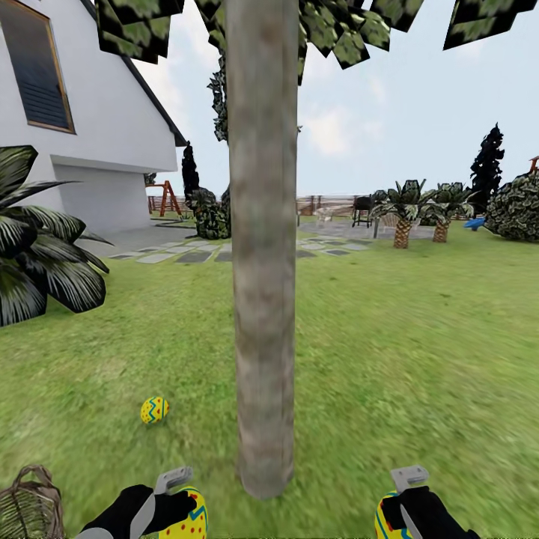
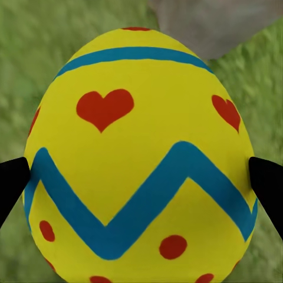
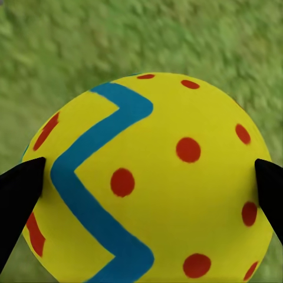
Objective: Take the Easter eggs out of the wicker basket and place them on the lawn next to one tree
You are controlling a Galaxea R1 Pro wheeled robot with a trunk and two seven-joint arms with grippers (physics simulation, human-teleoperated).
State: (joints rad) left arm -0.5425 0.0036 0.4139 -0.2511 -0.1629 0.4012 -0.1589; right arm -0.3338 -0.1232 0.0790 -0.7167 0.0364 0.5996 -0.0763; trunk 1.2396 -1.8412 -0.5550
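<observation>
A thick grey-brown tree trunk [image 1: 262, 247] rises from the lawn [image 1: 389, 352] straight ahead. One yellow Easter egg [image 1: 154, 409] lies on the grass left of its base. My left gripper [image 1: 182, 503] is shut on a second egg [image 1: 189, 518], seen close up in the left wrist view [image 2: 141, 159] between two black fingertips [image 2: 13, 177]. My right gripper [image 1: 395, 507] is shut on a third egg [image 1: 388, 516], which shows large in the right wrist view [image 3: 147, 183]. The wicker basket [image 1: 30, 505] stands at the bottom left corner.
A dark palm bush [image 1: 37, 247] spreads at the left. A white house [image 1: 82, 112] and grey paving slabs [image 1: 195, 254] lie behind it. Two short palms [image 1: 419, 213] and a round bush [image 1: 516, 209] stand far right, with a wooden fence [image 1: 329, 202] at the back.
</observation>
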